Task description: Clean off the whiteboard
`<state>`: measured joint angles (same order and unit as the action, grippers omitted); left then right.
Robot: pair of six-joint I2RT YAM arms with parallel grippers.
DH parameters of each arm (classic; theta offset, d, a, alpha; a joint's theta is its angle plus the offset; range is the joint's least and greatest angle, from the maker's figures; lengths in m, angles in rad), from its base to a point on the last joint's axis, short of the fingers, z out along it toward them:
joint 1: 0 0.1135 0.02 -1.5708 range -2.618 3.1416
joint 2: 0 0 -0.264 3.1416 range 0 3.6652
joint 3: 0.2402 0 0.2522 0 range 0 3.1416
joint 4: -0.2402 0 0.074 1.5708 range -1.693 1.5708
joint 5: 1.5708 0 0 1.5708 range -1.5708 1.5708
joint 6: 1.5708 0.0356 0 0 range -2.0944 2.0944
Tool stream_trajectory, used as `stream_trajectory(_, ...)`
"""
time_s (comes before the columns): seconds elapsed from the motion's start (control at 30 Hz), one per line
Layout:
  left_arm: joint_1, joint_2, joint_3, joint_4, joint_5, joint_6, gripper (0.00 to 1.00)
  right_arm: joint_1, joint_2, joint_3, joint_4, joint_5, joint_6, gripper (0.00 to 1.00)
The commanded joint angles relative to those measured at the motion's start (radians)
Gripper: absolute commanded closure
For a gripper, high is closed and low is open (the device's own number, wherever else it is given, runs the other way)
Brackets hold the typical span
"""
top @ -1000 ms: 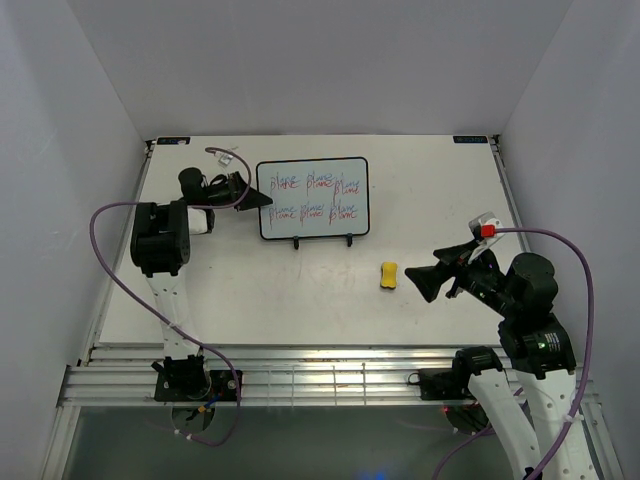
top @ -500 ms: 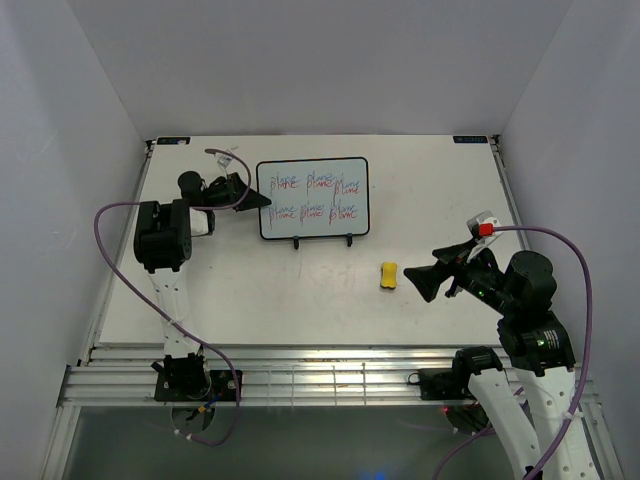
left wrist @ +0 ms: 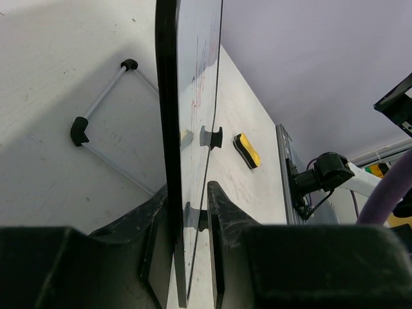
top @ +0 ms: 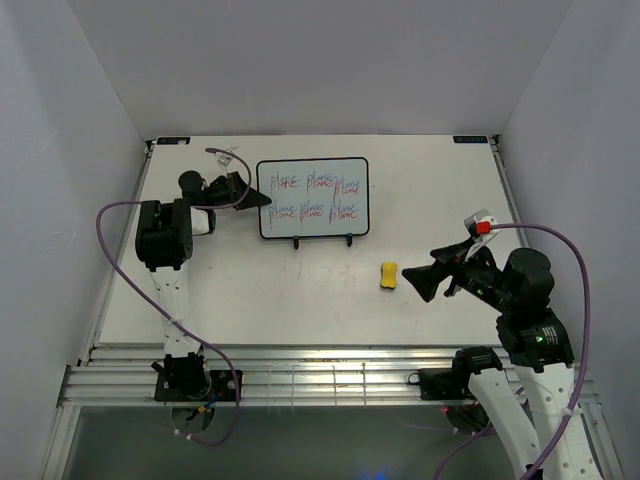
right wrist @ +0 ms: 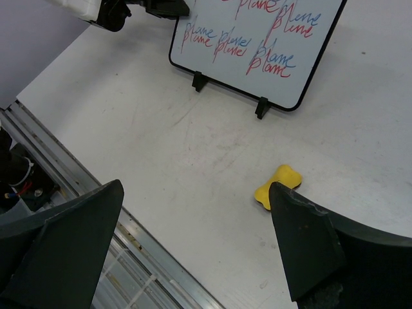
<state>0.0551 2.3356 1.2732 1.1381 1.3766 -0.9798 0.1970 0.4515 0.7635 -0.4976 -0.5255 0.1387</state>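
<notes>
The whiteboard (top: 313, 198) stands upright on its stand at the back middle of the table, covered in red and blue writing. It also shows in the right wrist view (right wrist: 257, 38). My left gripper (top: 262, 198) is shut on the board's left edge. In the left wrist view the black frame (left wrist: 167, 96) runs between the two fingers of that gripper (left wrist: 187, 209). The yellow sponge (top: 388, 275) lies on the table in front of the board. My right gripper (top: 412, 280) is open and empty just right of it. In the right wrist view the sponge (right wrist: 275, 187) sits at the tip of the right finger (right wrist: 302, 244), with the gripper's midpoint (right wrist: 195, 187) over bare table.
The black wire stand's feet (top: 298, 243) poke out under the board, and its wire frame (left wrist: 103, 109) shows behind it. An aluminium rail (top: 320, 370) runs along the table's near edge. White walls close in the left, right and back sides.
My right gripper has barely moved. The left gripper and the whiteboard have stayed in place.
</notes>
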Motion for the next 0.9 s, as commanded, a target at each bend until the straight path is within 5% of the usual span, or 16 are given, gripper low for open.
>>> stream_trajectory(0.0,0.000,-0.002,0.037,0.037,0.016,0.003,0.65,0.004,0.007,0.040,0.040,-0.021,-0.005,0.00)
stream_trajectory(0.2,-0.006,0.007,0.046,0.037,0.013,0.003,0.73,0.004,0.013,0.034,0.047,-0.022,-0.005,0.00)
stream_trajectory(0.37,-0.008,0.010,0.046,0.035,0.013,0.001,1.00,0.004,0.015,0.034,0.045,-0.019,-0.008,0.00)
stream_trajectory(0.57,-0.008,0.004,0.057,0.043,0.033,-0.020,1.00,0.004,0.016,0.011,0.047,0.007,-0.008,0.00)
stream_trajectory(0.87,-0.008,-0.024,0.077,0.362,0.029,-0.278,1.00,0.004,0.032,-0.056,0.076,0.053,0.022,0.05)
